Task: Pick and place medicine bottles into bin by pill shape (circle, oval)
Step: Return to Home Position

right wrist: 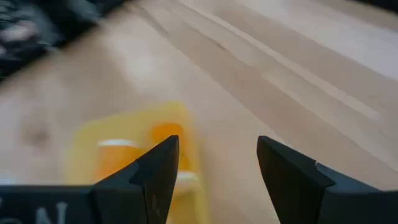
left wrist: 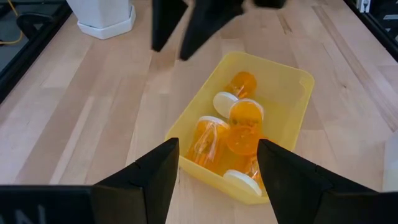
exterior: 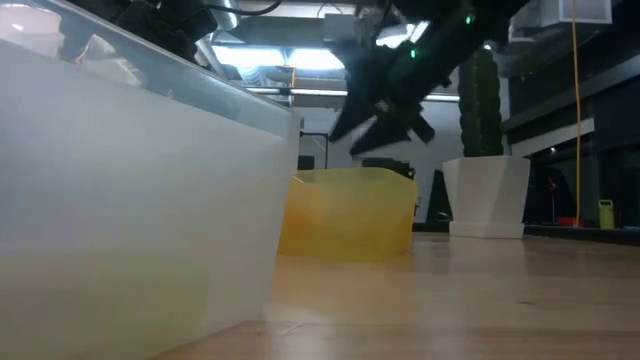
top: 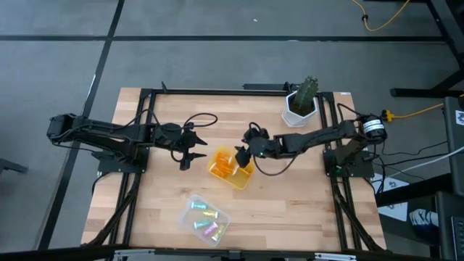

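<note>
We see the left tool (top: 193, 161) and right tool (top: 239, 156), fingers apart and empty, flanking the yellow bin (left wrist: 273, 66), its orange bottles (left wrist: 244, 118) seemingly all sorted.

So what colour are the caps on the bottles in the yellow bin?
White caps on orange bottles; the left wrist view shows it best.

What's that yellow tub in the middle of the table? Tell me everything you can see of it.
The yellow bin is a rectangular open-topped tub, translucent plastic by its look, with rounded corners. It sits flat on the wooden table near the middle, slanted to the table's edges. Several orange bottles with white caps lie piled on their sides inside. The right gripper hangs open above one end without touching it; the left gripper is open off its other side.
</note>
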